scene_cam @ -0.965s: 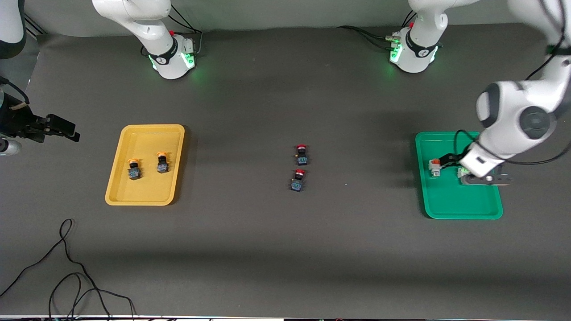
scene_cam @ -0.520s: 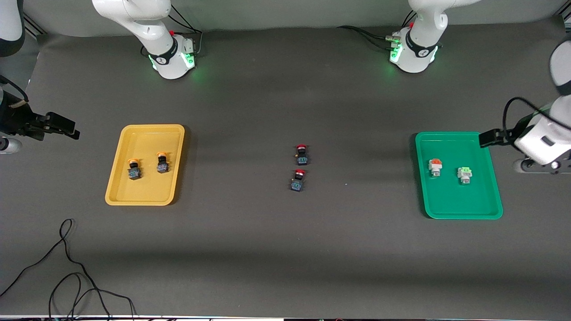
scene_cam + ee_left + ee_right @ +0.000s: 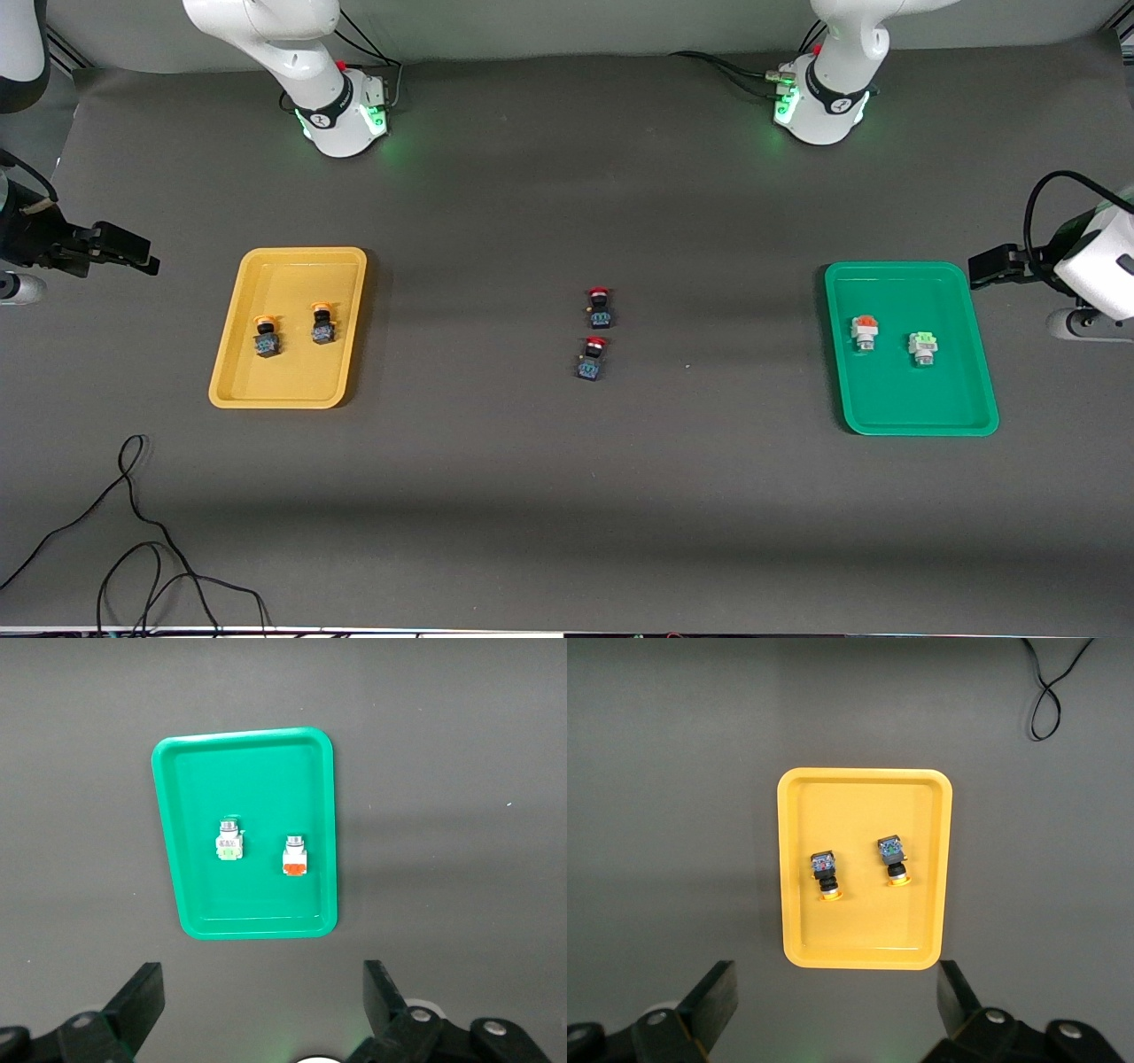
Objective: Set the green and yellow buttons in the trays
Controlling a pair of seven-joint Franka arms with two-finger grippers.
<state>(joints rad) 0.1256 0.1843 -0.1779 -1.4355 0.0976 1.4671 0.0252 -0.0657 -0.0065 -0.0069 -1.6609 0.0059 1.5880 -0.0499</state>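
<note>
Left tool (image 3: pixel 257 1010) spread wide, empty, raised beside green tray (image 3: pixel 974 416), right tool (image 3: pixel 833 1010) likewise by yellow tray (image 3: pixel 230 390)

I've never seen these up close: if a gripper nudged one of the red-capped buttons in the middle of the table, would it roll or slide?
The red-capped button would probably slide or tip rather than roll far: its black body looks blocky. It lies on its side with the round cap at one end, so it might pivot. Small and rigid-looking, it is likely light and easily knocked askew.

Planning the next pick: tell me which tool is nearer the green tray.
Left. The left tool is up beside the green tray; the right tool is at the yellow tray's end.
</note>
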